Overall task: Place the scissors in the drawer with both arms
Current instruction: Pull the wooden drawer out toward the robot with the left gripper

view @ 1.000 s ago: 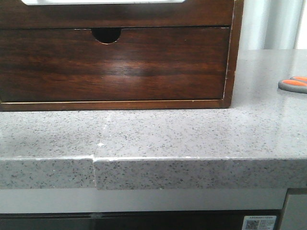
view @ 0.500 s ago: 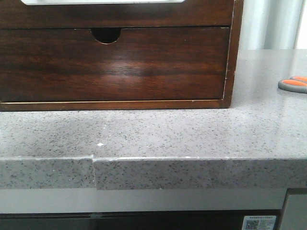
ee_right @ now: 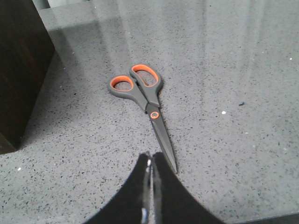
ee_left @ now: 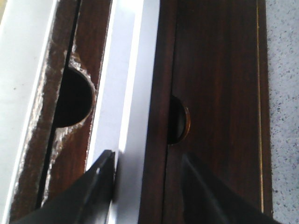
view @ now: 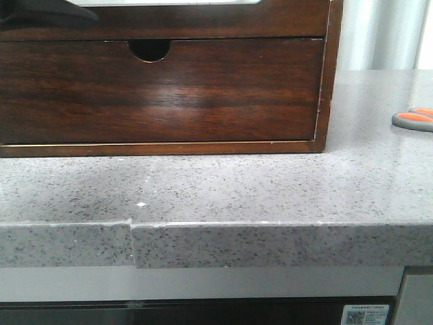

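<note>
Apparently we were at drawer (ee_left: 131,93) opening: left fingers (ee_left: 147,182) wide; right fingers (ee_right: 150,186) pressed together, empty, above scissors (ee_right: 142,98); next, pull.

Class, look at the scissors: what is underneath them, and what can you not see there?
The scissors lie flat and closed on the speckled grey countertop. Nothing else shows beneath them; the patch of stone directly under the blades and handles is covered.
</note>
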Robot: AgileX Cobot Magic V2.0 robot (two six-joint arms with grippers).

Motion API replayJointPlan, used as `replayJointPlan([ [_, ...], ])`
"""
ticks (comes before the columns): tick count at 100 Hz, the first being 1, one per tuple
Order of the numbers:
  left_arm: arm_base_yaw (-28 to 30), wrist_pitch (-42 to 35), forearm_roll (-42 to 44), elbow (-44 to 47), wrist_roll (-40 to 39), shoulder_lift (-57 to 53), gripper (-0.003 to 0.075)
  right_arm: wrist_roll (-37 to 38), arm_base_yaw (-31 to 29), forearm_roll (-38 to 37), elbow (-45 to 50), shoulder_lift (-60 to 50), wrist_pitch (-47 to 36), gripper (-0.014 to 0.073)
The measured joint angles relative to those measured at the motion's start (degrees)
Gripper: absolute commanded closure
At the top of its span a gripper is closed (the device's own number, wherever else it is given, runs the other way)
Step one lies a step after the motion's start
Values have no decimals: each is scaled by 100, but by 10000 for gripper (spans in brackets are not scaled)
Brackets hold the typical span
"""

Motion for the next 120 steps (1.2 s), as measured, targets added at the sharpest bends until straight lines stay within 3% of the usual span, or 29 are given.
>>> replayJointPlan([
  [26,0,596,24,-168,0,66,455,0,0,0,0,0,0,655],
  [48,0,658,78,-226,60,66,743,-7,0,0,0,0,0,655],
  [82,-65,706,235,-226,276,26,742,-7,0,0,0,0,0,655],
  [120,-722,1298,187,-16,238,-471,742,4,0,0,0,0,0,655],
])
